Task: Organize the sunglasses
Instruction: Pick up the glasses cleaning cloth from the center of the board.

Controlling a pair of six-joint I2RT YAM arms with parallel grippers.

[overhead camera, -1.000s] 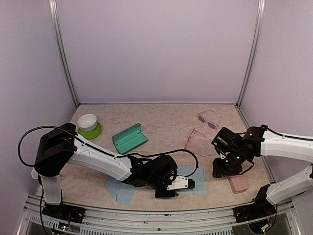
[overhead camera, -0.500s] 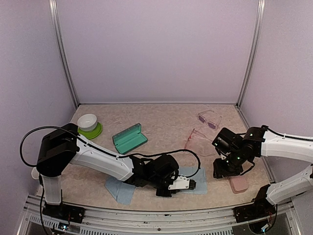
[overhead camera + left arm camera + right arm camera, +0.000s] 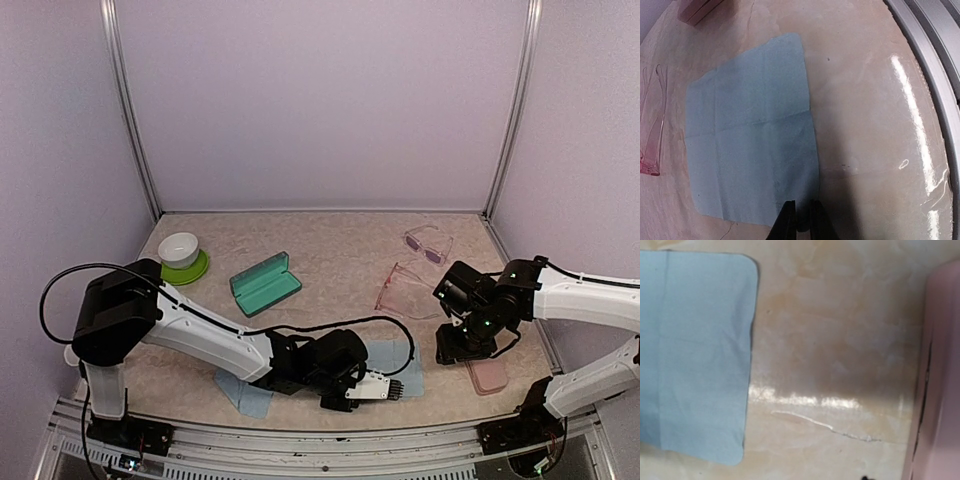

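Robot lab booth, prob.: plain lilac walls, alu. frame posts, marble-look tabletop.

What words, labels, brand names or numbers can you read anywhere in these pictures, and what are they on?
None can be read. No writing shows on the teal case, the pink case, the blue cloth, the bowl, the pink-framed sunglasses or the clear-framed sunglasses.

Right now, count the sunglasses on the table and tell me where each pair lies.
2. The pink-red pair lies right of centre; the pale pair sits behind it, near the back right corner. Another could be hidden from view.
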